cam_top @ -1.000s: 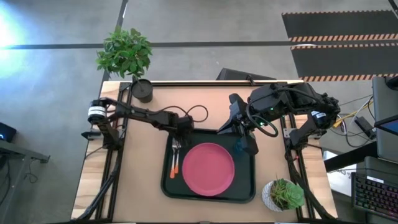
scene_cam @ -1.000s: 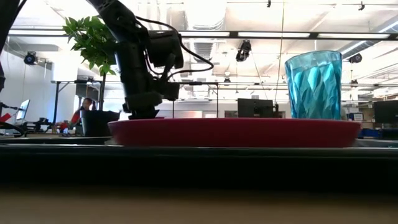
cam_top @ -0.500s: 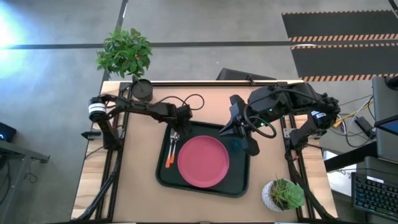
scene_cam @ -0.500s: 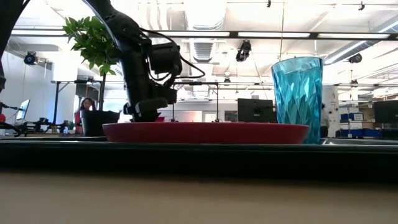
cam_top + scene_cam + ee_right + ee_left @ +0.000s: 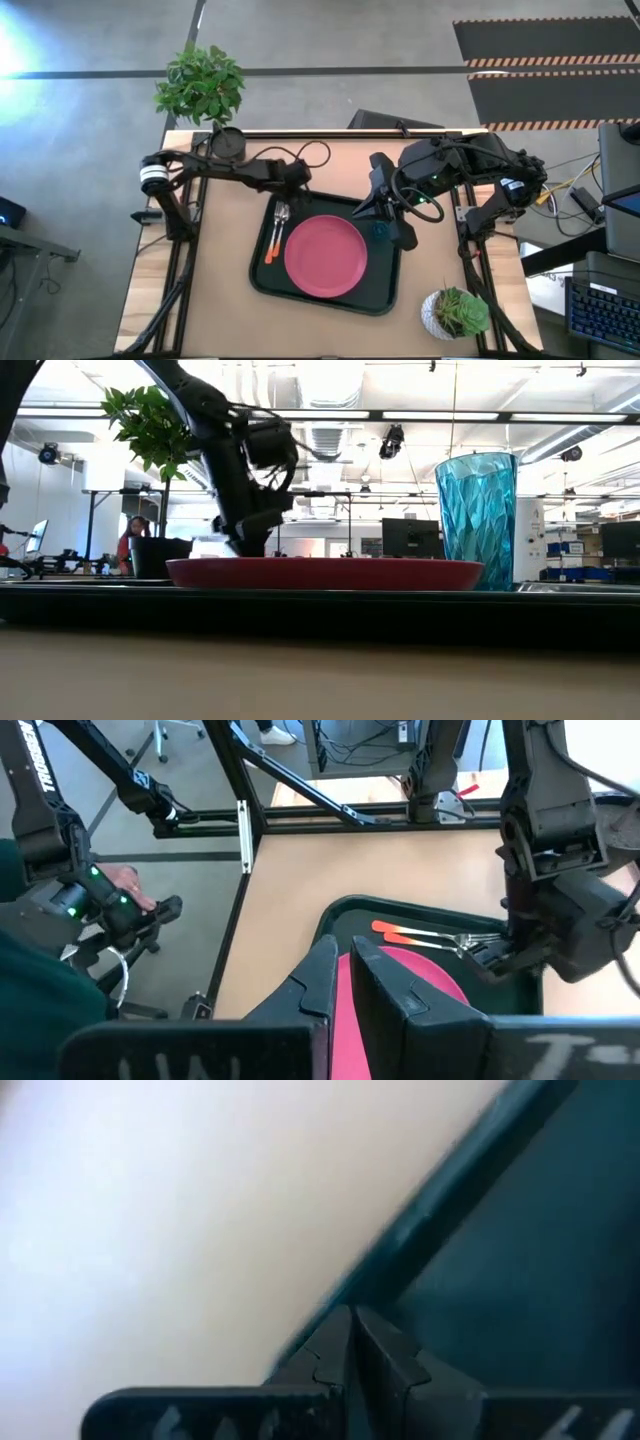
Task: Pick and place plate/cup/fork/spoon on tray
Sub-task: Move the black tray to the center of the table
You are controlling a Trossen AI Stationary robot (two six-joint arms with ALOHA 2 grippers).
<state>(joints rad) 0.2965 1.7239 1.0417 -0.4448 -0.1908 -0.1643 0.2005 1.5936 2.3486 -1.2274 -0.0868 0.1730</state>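
The dark tray (image 5: pixel 385 288) lies slightly askew on the table. It carries the pink plate (image 5: pixel 325 257), the teal cup (image 5: pixel 476 520) at its far right and the orange-handled fork and spoon (image 5: pixel 275 236) side by side along its left side. My left gripper (image 5: pixel 297 190) is shut and slants down at the tray's far left corner. My right gripper (image 5: pixel 356 209) is shut and holds nothing. It hangs high over the tray's far edge near the cup, which its arm partly hides in the high view. My left gripper's shut fingertips (image 5: pixel 350 1312) stand right at the tray's far left rim (image 5: pixel 440 1210), slanting down from the table's left. The wrist view is blurred, and I cannot tell whether they touch the rim.
A dark pot (image 5: pixel 228 145) stands at the far left corner beside a leafy plant (image 5: pixel 200 85). A small potted succulent (image 5: pixel 455 312) sits at the near right. Bare tabletop lies left of the tray (image 5: pixel 200 280). A person's hand (image 5: pixel 120 900) shows beyond the table's edge.
The tray, with plate, cup, fork and spoon on it, has slid toward the table's left and far edges and turned a little, then come to rest. My left gripper, still shut, has moved toward the far edge at the tray's corner and tipped.
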